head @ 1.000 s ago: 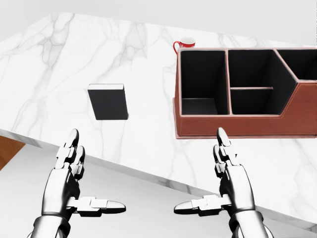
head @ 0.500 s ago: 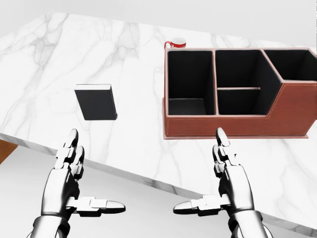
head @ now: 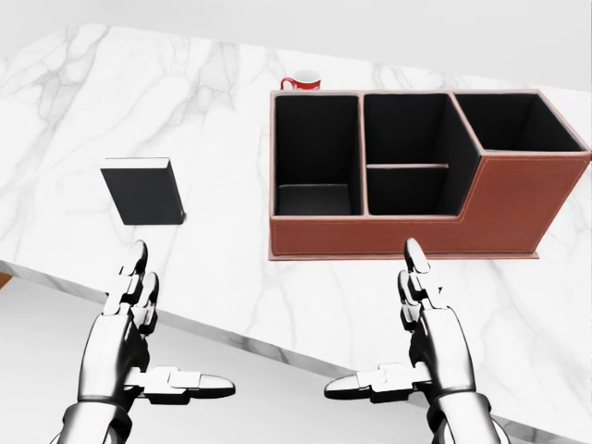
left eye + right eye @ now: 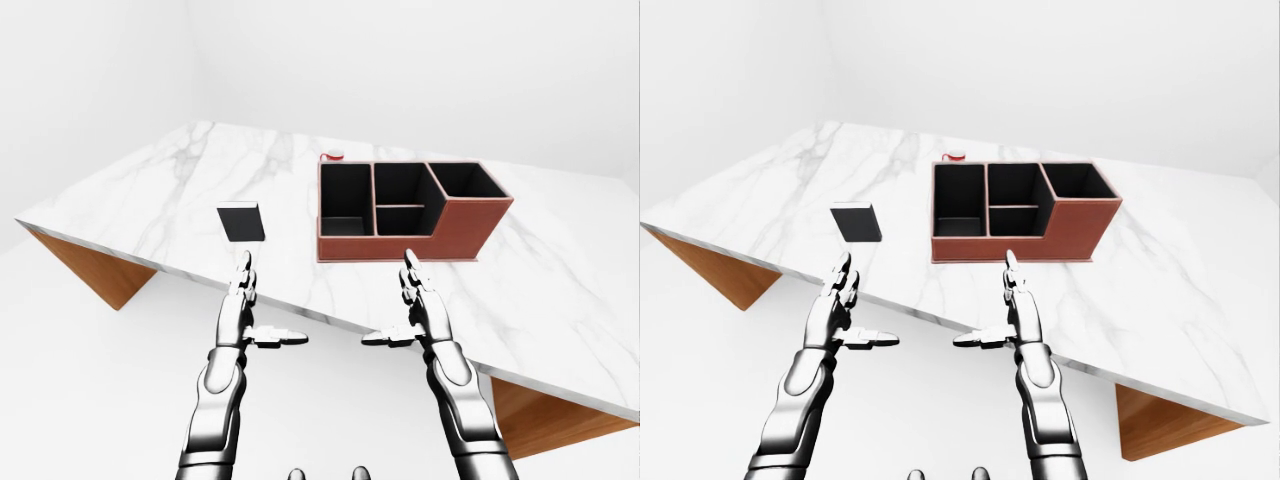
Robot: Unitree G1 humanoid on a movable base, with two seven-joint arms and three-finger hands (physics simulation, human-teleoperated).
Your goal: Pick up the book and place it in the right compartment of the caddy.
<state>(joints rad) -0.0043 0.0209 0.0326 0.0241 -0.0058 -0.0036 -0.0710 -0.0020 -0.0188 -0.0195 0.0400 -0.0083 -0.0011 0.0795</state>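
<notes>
Both hands were empty. My left hand [image 3: 129, 347] and right hand [image 3: 430, 347] reached just past the table [image 3: 231, 277] edge, fingers straight and spread, thumbs pointing inward at each other, pinching nothing.

The book [image 3: 142, 190] stood upright on the marble, just past my left fingertips [image 3: 137, 254] and about in line w/ them, nothing between. Its dark cover faced me, its top edge running left to right. Left hand was clearly nearer; right was well apart from it.

The caddy [image 3: 407, 222] sat beyond my right fingertips, open compartments up, its right compartment [image 3: 504, 120] furthest to the right. A mug [image 3: 301, 83] peeked from behind it.

Judgement: left reaches for the book; it then has to cross rightward over the caddy.
</notes>
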